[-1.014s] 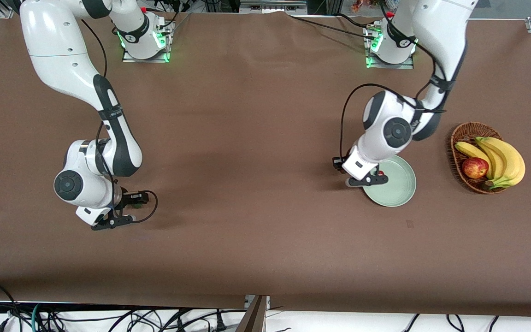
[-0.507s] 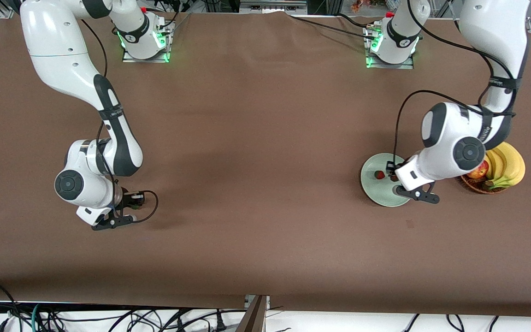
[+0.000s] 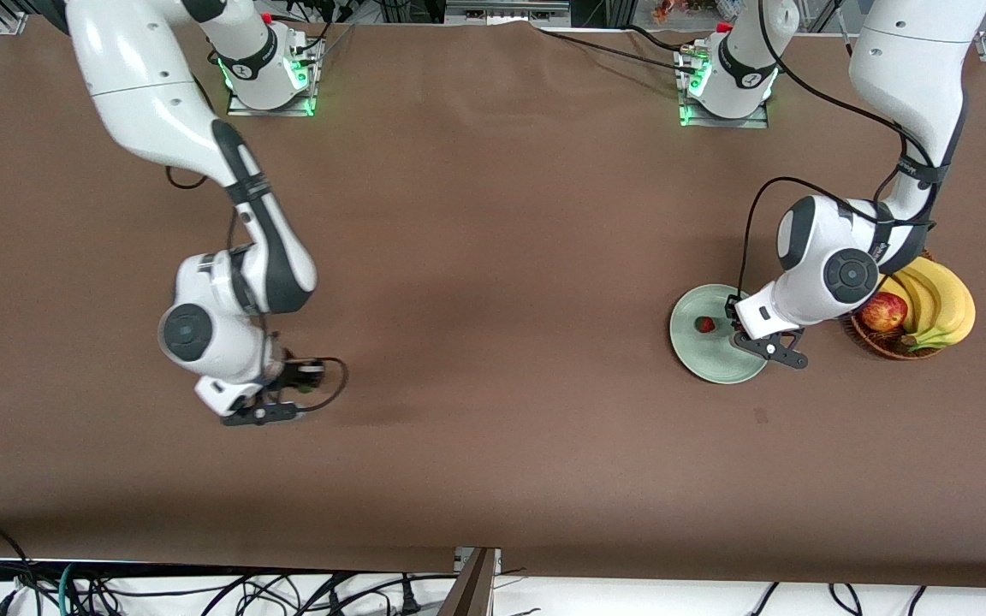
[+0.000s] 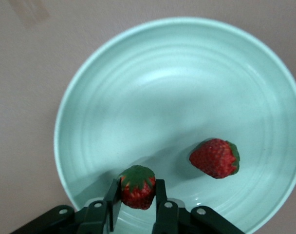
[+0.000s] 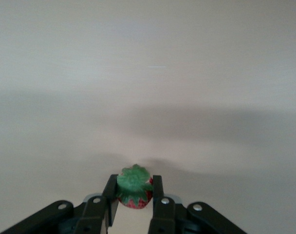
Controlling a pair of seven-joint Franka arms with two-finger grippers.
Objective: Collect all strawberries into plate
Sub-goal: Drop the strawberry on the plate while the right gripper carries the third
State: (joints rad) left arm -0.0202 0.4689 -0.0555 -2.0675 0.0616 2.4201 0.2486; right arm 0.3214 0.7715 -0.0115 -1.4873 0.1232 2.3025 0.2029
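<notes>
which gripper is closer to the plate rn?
Left. The left gripper hangs over the plate, holding a strawberry. The right gripper is over bare table toward the right arm's end, holding another strawberry.

The right gripper (image 3: pixel 275 409), clamped on a strawberry (image 5: pixel 134 193), has risen and shifted toward frame centre, while the left gripper (image 3: pixel 745 335), pinching another strawberry (image 4: pixel 137 187), has swung across the plate (image 3: pixel 691 352) to its right-hand part.
</notes>
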